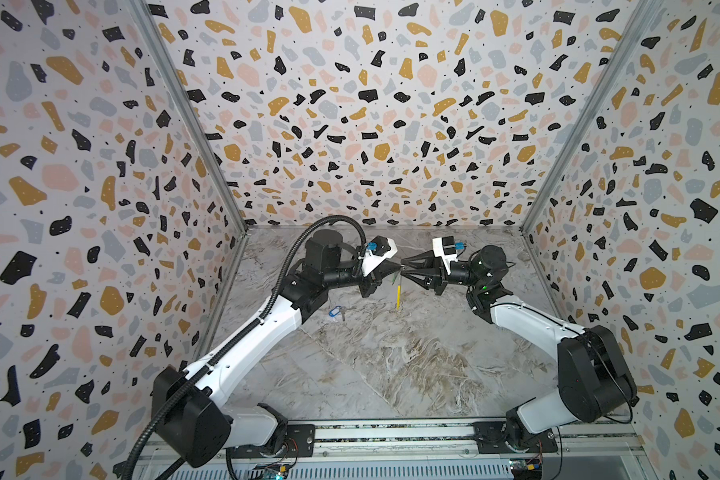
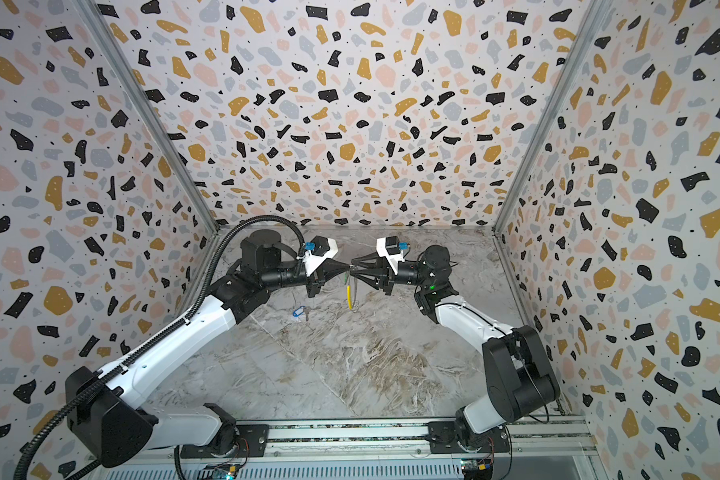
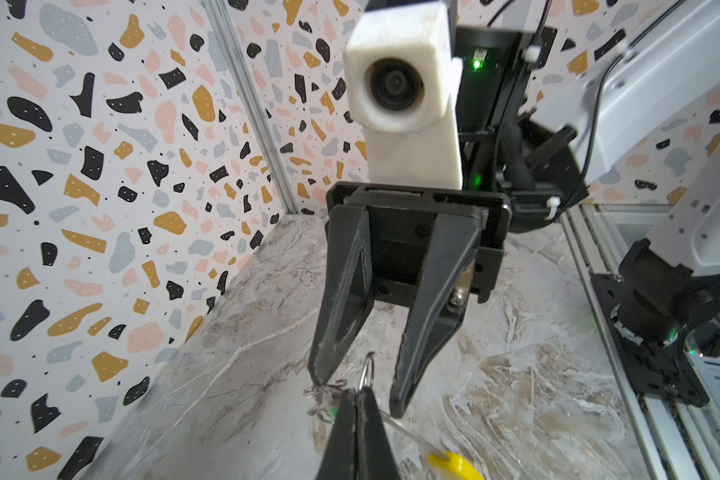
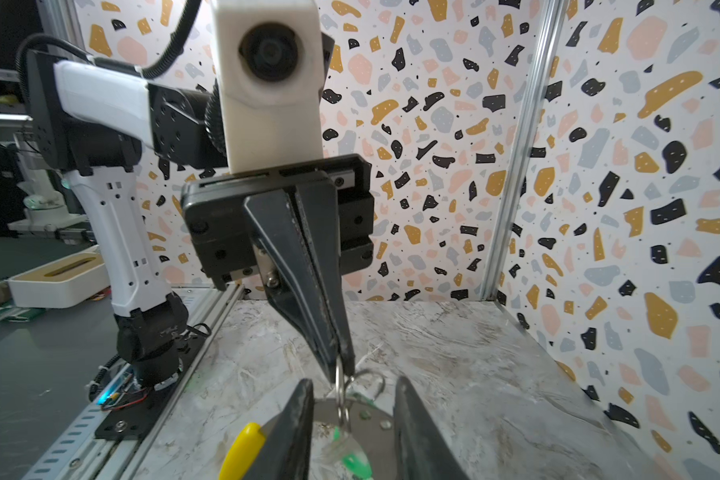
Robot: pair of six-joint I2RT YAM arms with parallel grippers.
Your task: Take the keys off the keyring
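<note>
Where my two arms meet: nose to nose, raised above the middle of the marble surface point(image 1: 391, 374), so the work hangs free of it.
Left end effector point(image 4: 341, 368): clenched on the top of the keyring point(image 4: 340, 399), serving as the anchor.
Right end effector point(image 3: 359, 392): released, fingers spread to either side of the ring and holding nothing; placed, I judge, to pull off what hangs there.
Keyring: in the air between my fingertips, dangling edge-on below the left grip.
Yellow sleeve point(image 1: 398, 297): at the ring's low end, weighing it downward.
Blue-tag key point(image 1: 336, 311): flat on the surface near my left arm, well apart from the ring; that one looks done.
Green-tag key point(image 4: 352, 457): close under the ring, between my right fingers; I judge it is threaded on, though the join is too small to tell.
</note>
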